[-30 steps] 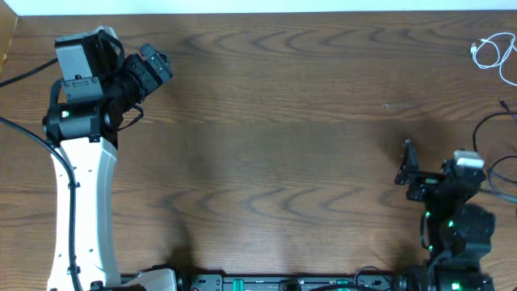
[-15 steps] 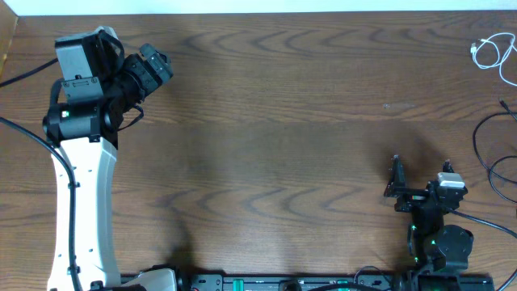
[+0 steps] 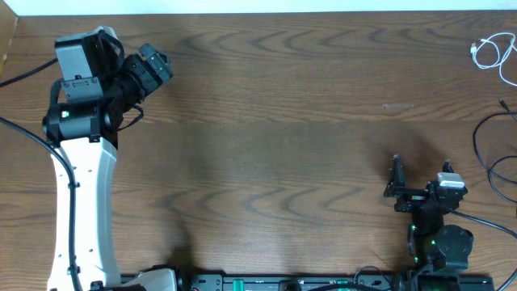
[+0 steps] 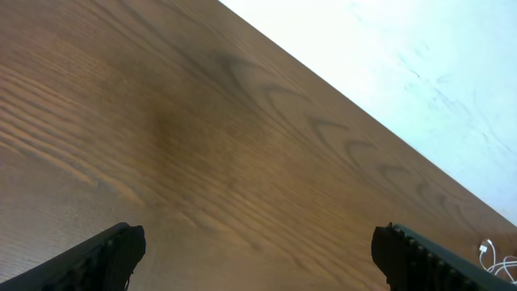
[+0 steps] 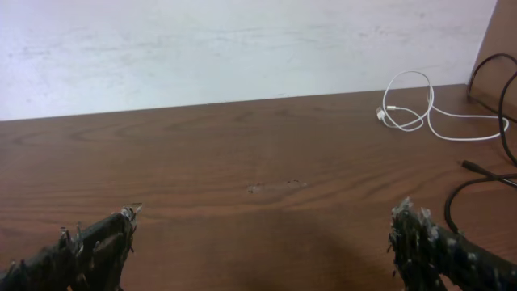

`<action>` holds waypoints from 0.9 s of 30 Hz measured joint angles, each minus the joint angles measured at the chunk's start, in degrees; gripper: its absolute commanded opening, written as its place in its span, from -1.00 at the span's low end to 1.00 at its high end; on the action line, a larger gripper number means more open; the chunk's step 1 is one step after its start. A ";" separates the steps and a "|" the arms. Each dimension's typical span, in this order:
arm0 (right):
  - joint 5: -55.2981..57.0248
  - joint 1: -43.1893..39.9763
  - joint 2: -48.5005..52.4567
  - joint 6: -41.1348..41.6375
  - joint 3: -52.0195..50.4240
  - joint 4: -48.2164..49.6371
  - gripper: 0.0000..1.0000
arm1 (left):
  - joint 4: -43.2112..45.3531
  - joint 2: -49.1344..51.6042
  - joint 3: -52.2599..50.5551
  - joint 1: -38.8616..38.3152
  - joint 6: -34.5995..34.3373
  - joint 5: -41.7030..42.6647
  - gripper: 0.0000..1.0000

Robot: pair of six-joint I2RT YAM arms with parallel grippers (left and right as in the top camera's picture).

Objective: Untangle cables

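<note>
The white cable (image 3: 487, 52) lies coiled at the table's far right corner. It also shows in the right wrist view (image 5: 410, 109) and faintly in the left wrist view (image 4: 494, 257). The thin black cable (image 3: 482, 145) curves along the right edge, apart from the white one, and runs out of frame; it also shows in the right wrist view (image 5: 477, 174). My left gripper (image 3: 152, 66) is open and empty at the far left, fingers wide (image 4: 258, 263). My right gripper (image 3: 418, 184) is open and empty near the front right, fingers wide (image 5: 266, 242).
The wooden table (image 3: 283, 137) ends at a white surface (image 5: 242, 48) along its far edge. The left arm's white link (image 3: 81, 202) stretches down the left side. The right arm's base (image 3: 440, 246) sits at the front edge.
My right arm pulled back toward the front edge and a little left a second ago, then stayed still. The left arm and both cables have not moved.
</note>
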 measured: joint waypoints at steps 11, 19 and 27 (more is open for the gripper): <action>-0.02 0.00 0.00 0.00 0.00 0.00 0.98 | -0.22 0.00 0.00 0.00 0.00 0.00 0.90; -0.02 0.00 0.00 0.00 0.00 0.02 0.98 | -0.31 -1.51 -2.51 0.04 0.55 -5.95 0.90; -0.02 0.00 -0.09 0.00 0.00 0.04 0.99 | 16.85 -18.12 -21.44 0.15 10.45 -9.49 0.90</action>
